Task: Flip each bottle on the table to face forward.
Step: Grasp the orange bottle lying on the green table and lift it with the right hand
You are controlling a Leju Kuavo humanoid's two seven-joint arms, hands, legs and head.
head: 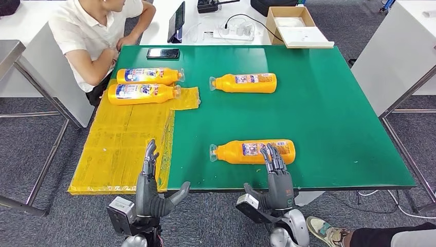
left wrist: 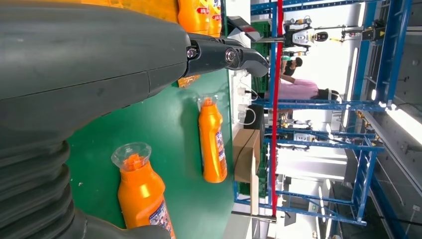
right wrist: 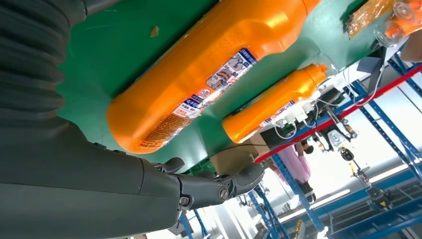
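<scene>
Head view: right robot hand (head: 276,177), fingers spread, overlaps near bottle (head: 253,152); left robot hand (head: 150,188) open, holding nothing, over the tabletop (head: 334,118) edge.

From the head view we look forward and steeply down from high on the body, taking in the whole green table (head: 329,113) from its near edge to its far edge. Each wrist view sits close behind its own hand, low over the tabletop, turned on its side and facing across the table toward blue racking (left wrist: 368,149) beyond. All three views share the near orange bottle (head: 254,152) and the far orange bottle (head: 246,83).
</scene>
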